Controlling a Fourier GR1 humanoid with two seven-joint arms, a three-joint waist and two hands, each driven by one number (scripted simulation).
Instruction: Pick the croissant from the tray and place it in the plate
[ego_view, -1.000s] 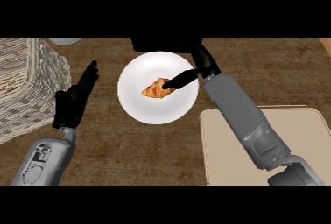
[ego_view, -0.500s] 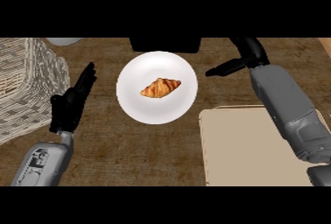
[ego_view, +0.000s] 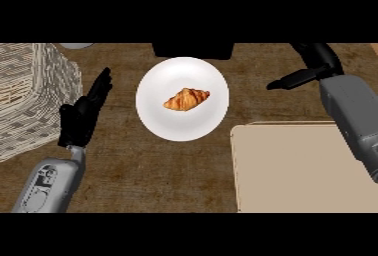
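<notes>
While the croissant (ego_view: 187, 99) lay on the plate (ego_view: 170, 125), the right hand (ego_view: 314, 65) hung at two o'clock, fingers relaxed, holding nothing. At nine o'clock the left hand (ego_view: 81, 115) rested open, fingers straight.

A pale woven wicker basket (ego_view: 29, 95) stands at the left on the dark brown wood-grain counter (ego_view: 155, 175), running out past the view's left edge. At the top edge, a small part of a grey round thing (ego_view: 76, 45) shows beside the basket, too cut off to identify.
</notes>
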